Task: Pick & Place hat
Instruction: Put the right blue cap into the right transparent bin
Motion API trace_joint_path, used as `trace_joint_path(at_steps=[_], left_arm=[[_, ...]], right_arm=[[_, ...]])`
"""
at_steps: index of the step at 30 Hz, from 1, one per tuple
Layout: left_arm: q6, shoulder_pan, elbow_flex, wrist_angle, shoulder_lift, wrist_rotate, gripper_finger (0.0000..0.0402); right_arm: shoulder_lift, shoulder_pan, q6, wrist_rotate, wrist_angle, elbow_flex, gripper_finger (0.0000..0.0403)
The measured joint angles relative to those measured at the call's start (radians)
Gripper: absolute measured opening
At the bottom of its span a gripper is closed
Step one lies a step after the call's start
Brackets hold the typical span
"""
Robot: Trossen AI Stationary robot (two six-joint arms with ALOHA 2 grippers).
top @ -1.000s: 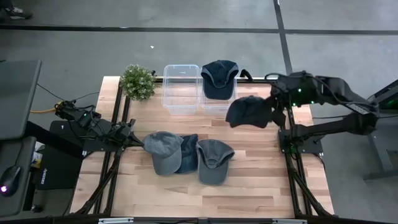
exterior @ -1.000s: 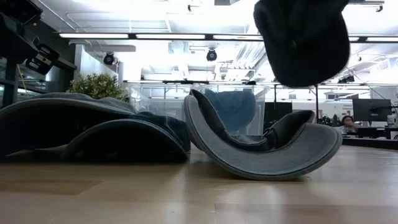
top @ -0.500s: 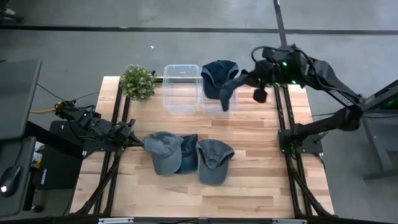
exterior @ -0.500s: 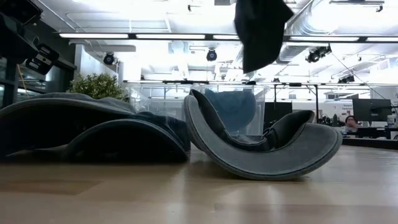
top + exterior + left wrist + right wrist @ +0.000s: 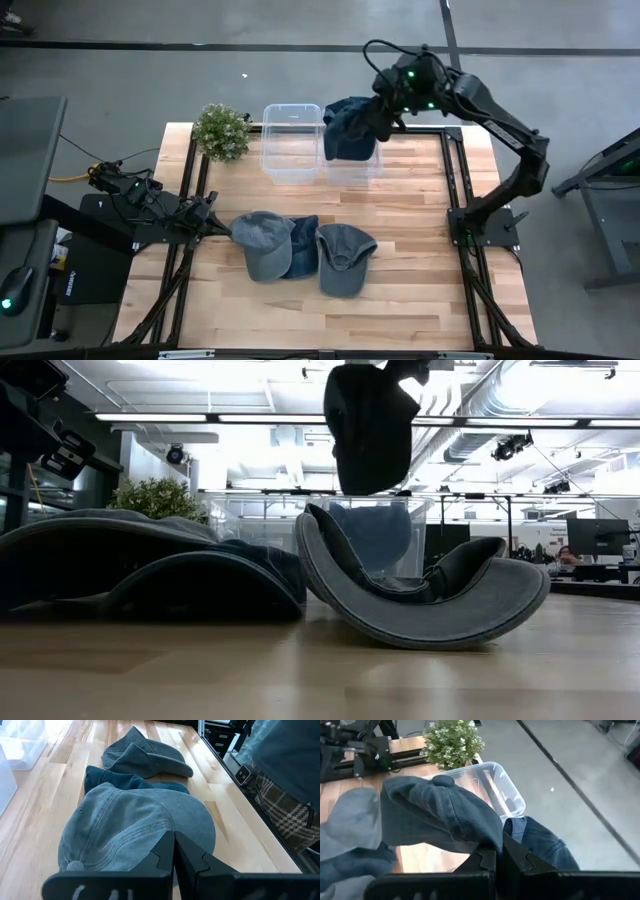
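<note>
From above, the right tool (image 5: 385,108) is clamped on a dark cap (image 5: 368,122) at the far edge of the tabletop (image 5: 420,260), holding it over a navy cap (image 5: 345,128) that lies in a clear bin (image 5: 352,165). A second clear bin (image 5: 291,143) sits just beside it, with a plant (image 5: 222,132) at the far left corner. Three more caps lie near the middle: a grey one (image 5: 263,243), a blue one (image 5: 303,246) partly under it, and an upturned grey one (image 5: 344,258). The left tool (image 5: 222,229) rests at the left side, just beside the grey cap.

At table height, the dark cap (image 5: 368,426) hangs crumpled, well above the wood; the upturned cap (image 5: 420,605) rocks on its crown.

The left wrist shows the left tool (image 5: 174,851) pressed shut, empty, at the grey cap (image 5: 135,827).

The right wrist shows the right tool (image 5: 499,851) pinching the dark cap (image 5: 440,810), a ribbed corduroy with a top button, above the navy cap (image 5: 540,842).
</note>
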Motion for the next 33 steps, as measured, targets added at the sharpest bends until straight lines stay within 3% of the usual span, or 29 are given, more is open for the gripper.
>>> trace_joint_path(at_steps=[11, 15, 19, 33], left_arm=[[0.0, 0.0, 0.0, 0.0, 0.0, 0.0, 0.0], [0.0, 0.0, 0.0, 0.0, 0.0, 0.0, 0.0], [0.0, 0.0, 0.0, 0.0, 0.0, 0.0, 0.0], [0.0, 0.0, 0.0, 0.0, 0.0, 0.0, 0.0]], right_arm=[[0.035, -0.036, 0.167, -0.096, 0.031, -0.002, 0.0], [0.035, -0.061, 0.24, -0.202, 0.009, -0.002, 0.0], [0.046, -0.09, 0.287, -0.221, -0.028, -0.002, 0.0], [0.126, -0.167, 0.345, -0.344, -0.063, -0.002, 0.0]])
